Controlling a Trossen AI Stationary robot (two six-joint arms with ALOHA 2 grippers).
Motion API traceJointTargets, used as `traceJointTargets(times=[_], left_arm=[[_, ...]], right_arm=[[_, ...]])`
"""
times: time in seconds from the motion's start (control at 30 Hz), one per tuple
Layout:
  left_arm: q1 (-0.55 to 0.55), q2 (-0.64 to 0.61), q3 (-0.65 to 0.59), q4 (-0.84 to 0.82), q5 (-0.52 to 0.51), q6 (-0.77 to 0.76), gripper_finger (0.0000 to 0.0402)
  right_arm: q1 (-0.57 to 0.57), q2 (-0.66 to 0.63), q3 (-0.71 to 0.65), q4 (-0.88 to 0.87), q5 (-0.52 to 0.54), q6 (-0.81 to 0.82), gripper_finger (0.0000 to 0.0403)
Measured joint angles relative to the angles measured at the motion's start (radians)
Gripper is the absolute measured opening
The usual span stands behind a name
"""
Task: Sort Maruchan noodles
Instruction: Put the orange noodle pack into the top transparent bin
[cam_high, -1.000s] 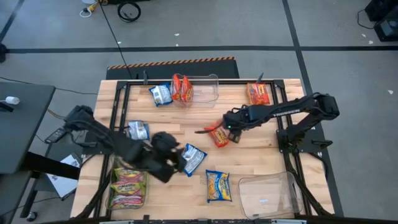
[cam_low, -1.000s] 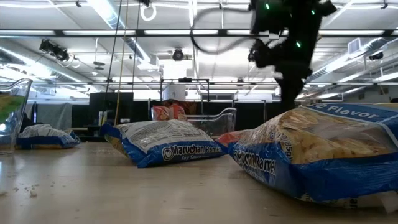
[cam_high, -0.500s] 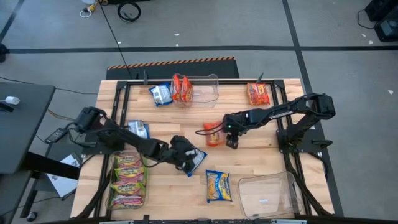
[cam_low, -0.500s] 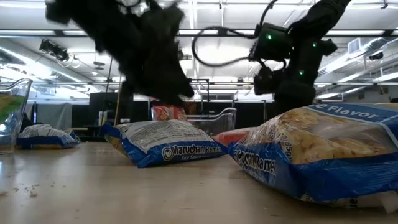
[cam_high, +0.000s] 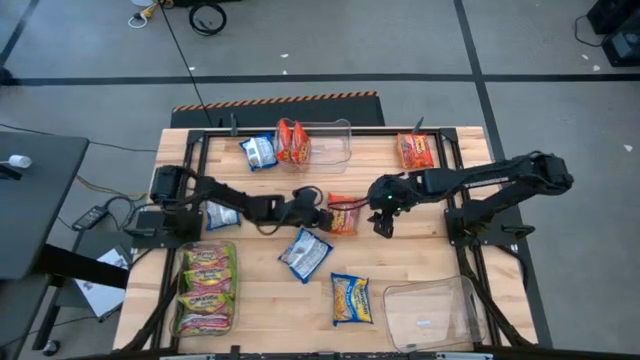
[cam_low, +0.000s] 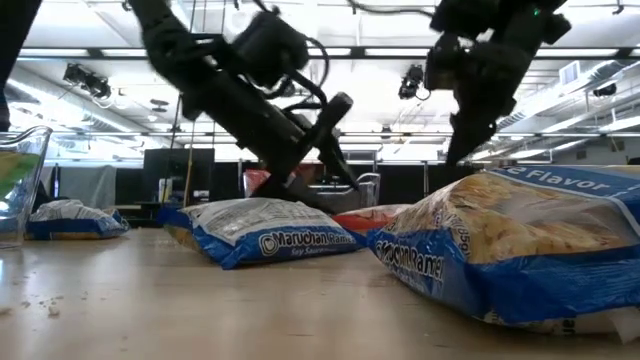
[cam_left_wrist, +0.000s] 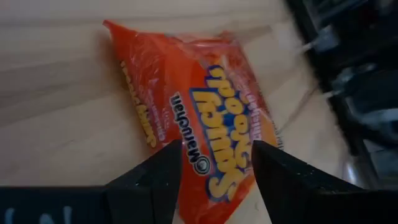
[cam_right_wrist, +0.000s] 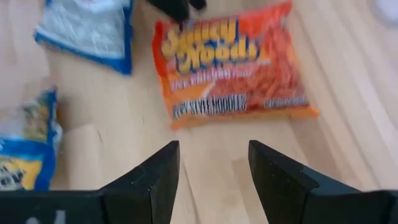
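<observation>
A red-orange noodle packet (cam_high: 343, 214) lies flat on the middle of the table, between my two grippers. My left gripper (cam_high: 320, 211) reaches it from the table's left and is open. In the left wrist view its fingers (cam_left_wrist: 155, 180) stand on either side of the packet's (cam_left_wrist: 199, 112) near end. My right gripper (cam_high: 386, 220) is open and hovers just right of the packet (cam_right_wrist: 233, 62), clear of it. A blue packet (cam_high: 305, 253) and a blue-yellow one (cam_high: 350, 298) lie loose nearer the near edge. My left gripper comes slanting down from the table's left with its open fingers astride the red-orange packet's left end (cam_left_wrist: 186, 149). The packet lies flat on the table. Whether the fingers touch it, I cannot tell.
A bin at the near left (cam_high: 205, 290) holds green-pink-yellow packets. The far bin (cam_high: 335, 140) holds red-orange packets (cam_high: 293, 143). A bin at the near right (cam_high: 432, 312) holds none. Loose packets: blue (cam_high: 222, 212), blue (cam_high: 258, 152), blue, blue-yellow, red-orange (cam_high: 415, 150), red-orange.
My left arm has swung from over the middle blue packet toward the table's far side, up to the red-orange packet. My right gripper has barely moved, still just right of that packet. The packet lay askew and now lies straighter.
</observation>
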Motion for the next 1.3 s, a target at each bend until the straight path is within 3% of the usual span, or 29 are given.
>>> traceJointTargets(times=[0.13, 0.3, 0.43, 0.57, 0.73, 0.97, 1.1, 1.3], left_arm=[[0.049, 0.046, 0.087, -0.180, 0.114, -0.014, 0.0213], [0.057, 0.117, 0.162, -0.192, 0.193, -0.096, 0.0223], [0.050, 0.135, 0.183, -0.192, 0.191, -0.132, 0.0223], [0.039, 0.138, 0.183, -0.184, 0.124, -0.098, 0.0214], [0.028, 0.139, 0.182, -0.174, 0.090, -0.085, 0.0159], [0.025, 0.140, 0.180, -0.177, 0.036, -0.019, 0.0020], [0.030, 0.077, 0.220, -0.277, 0.050, 0.033, 0.0009], [0.039, -0.047, 0.453, -0.658, -0.026, 0.248, 0.0004]], right_arm=[[0.001, -0.057, 0.000, -0.008, 0.007, 0.022, 0.0197], [0.000, -0.098, 0.000, -0.016, 0.035, 0.051, 0.0197], [0.000, -0.106, 0.000, -0.027, 0.036, 0.065, 0.0197], [0.001, -0.106, 0.000, -0.023, 0.036, 0.067, 0.0197], [0.001, -0.114, 0.000, -0.019, 0.036, 0.073, 0.0197], [0.000, -0.163, 0.000, -0.051, 0.034, 0.134, 0.0197], [0.006, -0.219, 0.000, -0.113, 0.034, 0.200, 0.0197], [0.047, -0.285, 0.000, -0.156, 0.046, 0.265, 0.0197]])
